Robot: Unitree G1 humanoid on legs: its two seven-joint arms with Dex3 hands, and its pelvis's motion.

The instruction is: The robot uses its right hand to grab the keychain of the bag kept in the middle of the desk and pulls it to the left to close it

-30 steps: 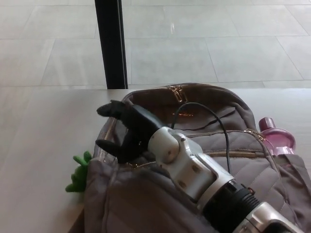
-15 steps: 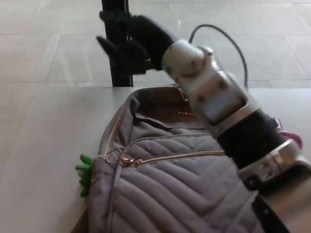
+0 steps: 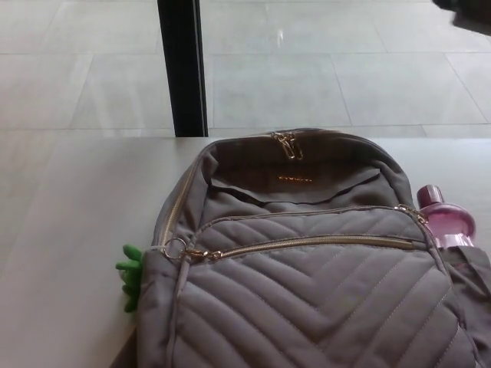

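A taupe quilted backpack (image 3: pixel 307 291) lies on the pale desk (image 3: pixel 69 230), filling the lower middle of the head view. A gold zip (image 3: pixel 307 245) runs shut across its front pocket. The puller with its round key ring (image 3: pixel 175 248) rests at the zip's left end. Two more gold pullers (image 3: pixel 286 143) sit at the bag's top. My right hand (image 3: pixel 464 14) shows only as a dark blur in the top right corner, high above and well away from the bag. Nothing of my left hand shows.
A green toy (image 3: pixel 130 274) peeks out from under the bag's left side. A pink bottle (image 3: pixel 446 224) sticks up from the bag's right side pocket. Behind the desk stands a black post (image 3: pixel 182 67) on a tiled floor.
My right arm let go of the key ring at the zip's left end and rose up and away to the top right. The zip now lies in plain sight, shut.
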